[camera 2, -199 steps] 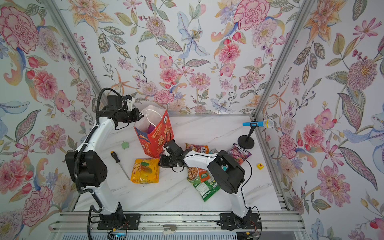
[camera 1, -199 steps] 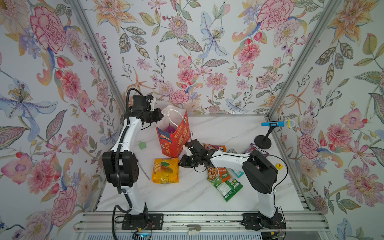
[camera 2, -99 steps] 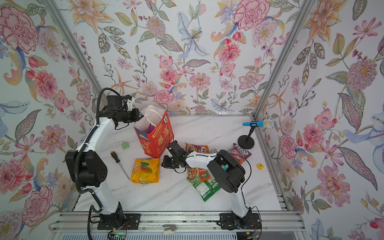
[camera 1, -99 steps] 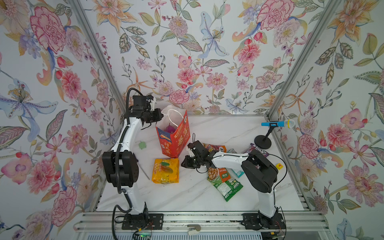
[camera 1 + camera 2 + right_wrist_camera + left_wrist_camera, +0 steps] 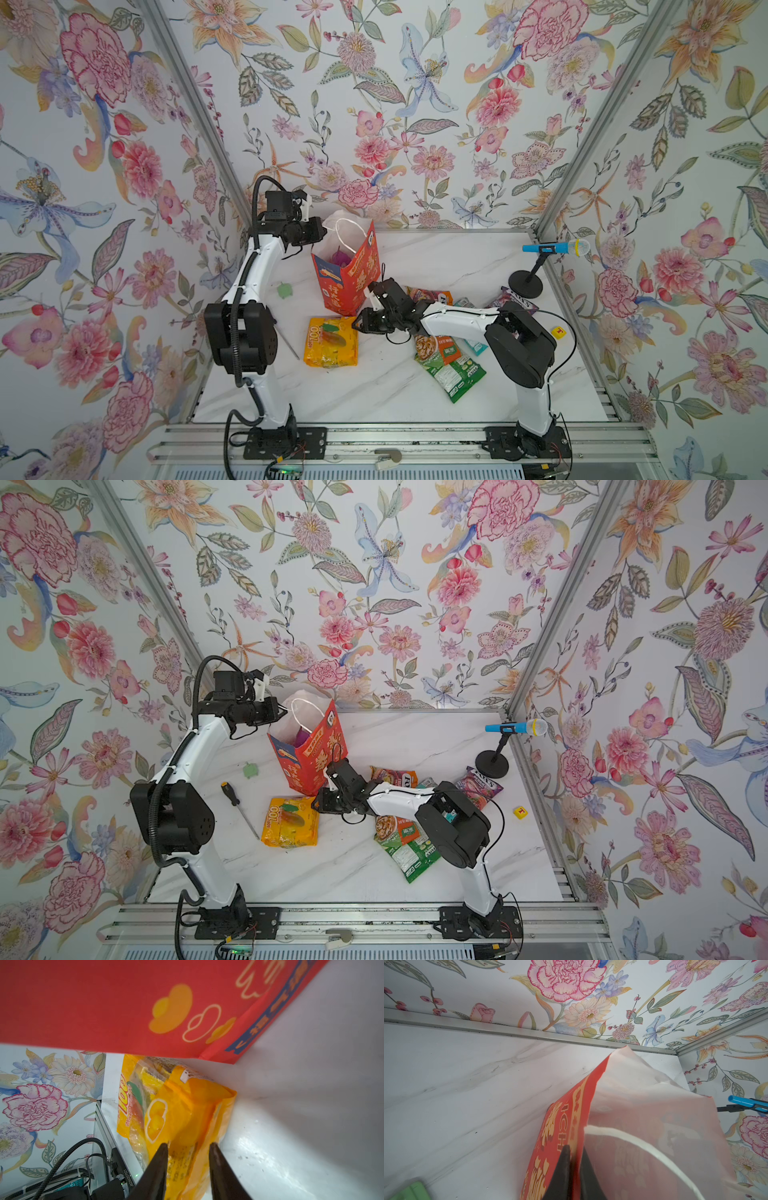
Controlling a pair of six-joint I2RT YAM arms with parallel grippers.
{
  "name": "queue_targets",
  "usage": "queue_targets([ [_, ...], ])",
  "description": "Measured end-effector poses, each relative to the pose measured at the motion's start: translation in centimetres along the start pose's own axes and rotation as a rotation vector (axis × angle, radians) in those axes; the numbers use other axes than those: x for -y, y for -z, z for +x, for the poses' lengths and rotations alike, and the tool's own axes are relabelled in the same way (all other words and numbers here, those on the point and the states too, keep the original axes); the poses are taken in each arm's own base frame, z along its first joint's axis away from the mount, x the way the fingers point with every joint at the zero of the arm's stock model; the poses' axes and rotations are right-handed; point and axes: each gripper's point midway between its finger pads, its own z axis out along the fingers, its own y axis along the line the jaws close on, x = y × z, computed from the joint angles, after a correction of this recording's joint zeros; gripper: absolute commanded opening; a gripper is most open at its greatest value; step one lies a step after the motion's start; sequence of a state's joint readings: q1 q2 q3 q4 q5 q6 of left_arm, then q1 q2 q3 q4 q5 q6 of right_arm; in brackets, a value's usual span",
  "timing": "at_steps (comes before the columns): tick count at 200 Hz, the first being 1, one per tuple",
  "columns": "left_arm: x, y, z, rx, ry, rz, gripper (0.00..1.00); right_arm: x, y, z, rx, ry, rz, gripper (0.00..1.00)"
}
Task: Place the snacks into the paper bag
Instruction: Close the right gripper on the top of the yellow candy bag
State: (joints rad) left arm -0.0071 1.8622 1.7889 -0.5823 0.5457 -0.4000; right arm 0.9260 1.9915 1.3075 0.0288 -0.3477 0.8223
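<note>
Purple packet (image 5: 339, 257) half-hidden inside paper bag (image 5: 358, 283)

Both top views were bright and evenly lit, the light soft and falling from above; the white table (image 5: 436, 257) carried only faint shadows, the plainest beside the paper bag (image 5: 349, 286); the straight wall posts (image 5: 586, 137) leaned outward toward the corners, a wide-lens stretch. In the left wrist view the bag's white inside glowed pink where light passed through the paper; the near fingers (image 5: 564, 1172) were dark and soft-edged. In the right wrist view the bag was blurred and cast grey shade on the table; glare spots shone on the table by the fingers; the yellow packet (image 5: 176, 1115) was glossy, sharp at its middle, soft close up.
</note>
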Motion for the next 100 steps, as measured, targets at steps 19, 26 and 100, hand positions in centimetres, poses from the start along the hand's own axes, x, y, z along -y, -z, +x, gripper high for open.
queue_targets([
  [19, 0.0, 0.0, 0.0, 0.000, -0.003, 0.000, 0.12, -0.7, -0.1, 0.3, -0.001, 0.005, -0.017, 0.40],
  [26, 0.0, 0.0, 0.0, 0.000, -0.003, 0.000, 0.12, -0.9, -0.1, 0.4, -0.003, 0.005, -0.019, 0.44],
  [100, 0.0, 0.0, 0.0, 0.000, -0.015, 0.000, 0.12, -0.1, -0.5, 1.8, -0.039, -0.006, 0.038, 0.44],
])
